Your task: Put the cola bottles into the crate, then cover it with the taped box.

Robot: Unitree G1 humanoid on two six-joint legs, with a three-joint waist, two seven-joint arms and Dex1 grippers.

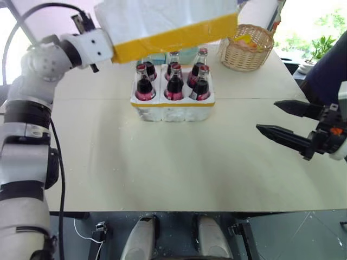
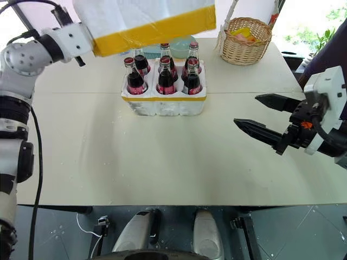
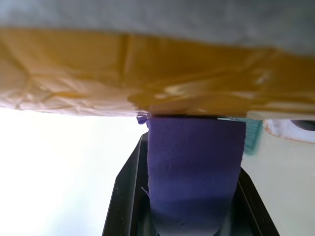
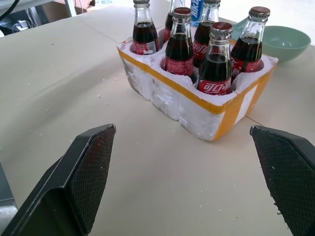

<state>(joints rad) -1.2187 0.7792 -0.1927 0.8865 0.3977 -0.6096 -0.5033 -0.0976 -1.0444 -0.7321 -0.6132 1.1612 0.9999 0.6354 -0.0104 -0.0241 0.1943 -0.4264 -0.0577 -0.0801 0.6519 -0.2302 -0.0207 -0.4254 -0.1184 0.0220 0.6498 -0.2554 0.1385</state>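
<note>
- Toward the far edge of the table (image 1: pixel 162 179), near its middle, the crate (image 1: pixel 172 110) stands with all six cola bottles (image 1: pixel 174 85) seated upright in its holes, so the judgement is that only the covering step is left.
- Above the crate, the left gripper (image 3: pixel 194 147) has its jaws closed on the yellow-taped rim of the taped box (image 1: pixel 168 21), which hangs tilted in the air, clear of the bottle caps.
- To do this well, level the box first, then centre its opening over the crate before lowering, since a tilted rim could catch a cap and tip a bottle.
- Lower straight and slowly; the grip is at one edge only, so the far side may sag.
- Near the right edge of the table, the right gripper (image 1: pixel 293 123) hovers with jaws wide and empty, well placed to steady the box's free side.
- A wicker basket (image 1: pixel 248 47) stands near the far right corner, apart from the crate.
</note>
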